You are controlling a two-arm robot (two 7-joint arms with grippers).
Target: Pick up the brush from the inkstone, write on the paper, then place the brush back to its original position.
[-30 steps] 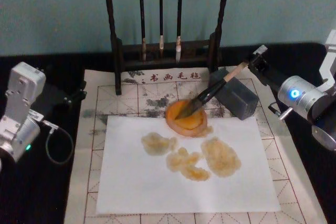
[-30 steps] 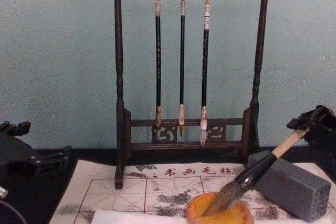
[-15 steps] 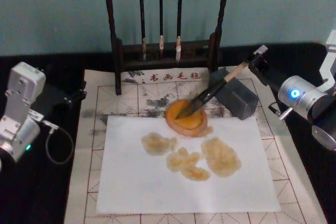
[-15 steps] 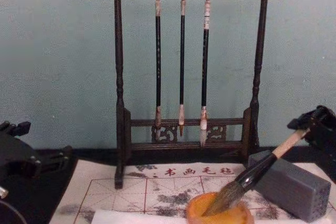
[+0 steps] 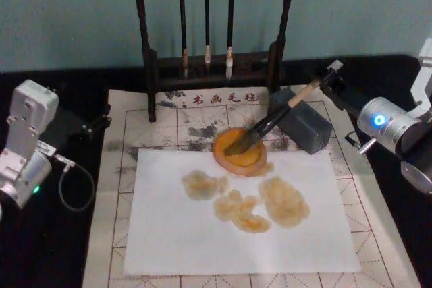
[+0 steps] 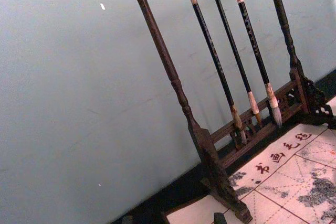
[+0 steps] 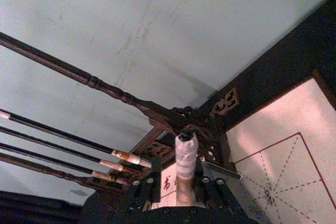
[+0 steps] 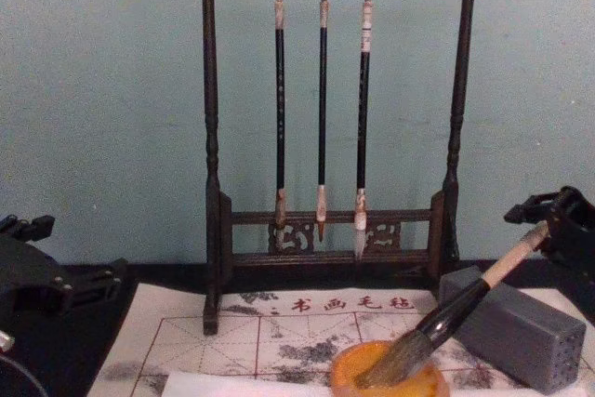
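Brush [image 5: 271, 121] lay tilted: bristles down in inkstone [image 5: 239, 152], black section resting on grey block [image 5: 302, 127], pale handle end rising back-right. We saw long axis pointing straight at right gripper [image 5: 329, 83], its fingers bracketing handle tip; clamped or loose, we could not tell. Paper [image 5: 239, 215] sat in front of inkstone, several blotches on it. Left gripper [image 5: 100, 121] parked well apart at mat's left edge, fingers unclear. We judged right arm nearer.
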